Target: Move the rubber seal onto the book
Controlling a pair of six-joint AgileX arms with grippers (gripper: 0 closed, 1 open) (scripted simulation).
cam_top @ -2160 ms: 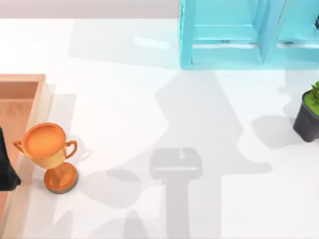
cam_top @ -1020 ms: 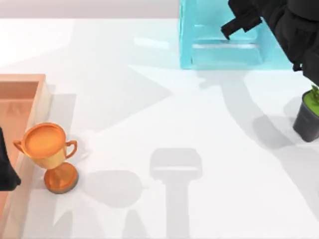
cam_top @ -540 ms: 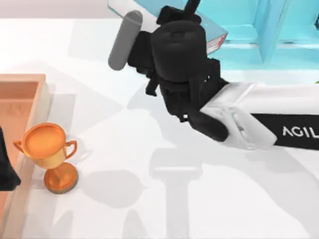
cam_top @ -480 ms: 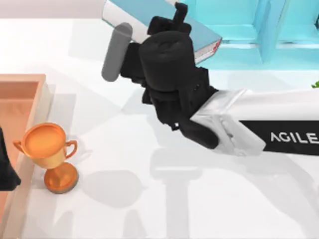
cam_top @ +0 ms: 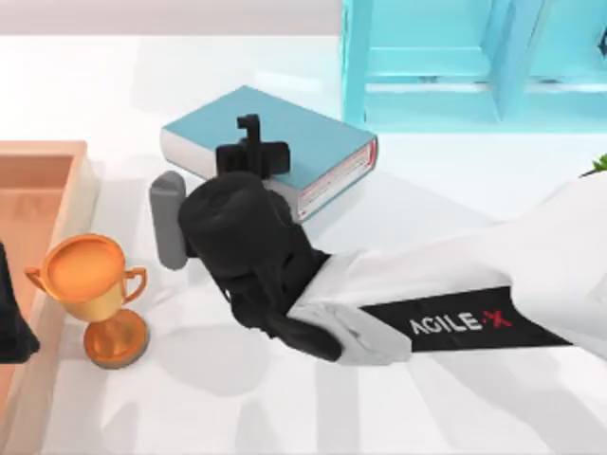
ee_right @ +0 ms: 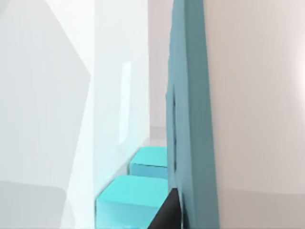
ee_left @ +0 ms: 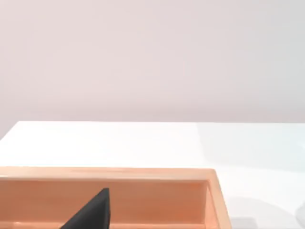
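The book (cam_top: pixel 285 142), a thick teal-blue hardcover with white page edges and red marks, lies flat left of the table's centre. My right arm reaches across from the right, and my right gripper (cam_top: pixel 250 142) is shut on the book's near-left edge, one dark finger lying on the cover. The right wrist view shows the teal book (ee_right: pixel 188 95) edge-on beside a dark fingertip (ee_right: pixel 167 212). The rubber seal is out of view. My left gripper (cam_top: pixel 11 322) is parked at the far left over a wooden tray.
An orange trophy cup (cam_top: pixel 95 294) stands just left of my right wrist. The wooden tray (cam_top: pixel 43 185) runs along the left edge. A light-blue shelf unit (cam_top: pixel 455 66) stands at the back right. A plant's leaves (cam_top: pixel 599 163) peek in at the right edge.
My right arm swung in from the back right carrying the book, moved it left and toward the front, and brought it down near the trophy. The left arm has not moved.
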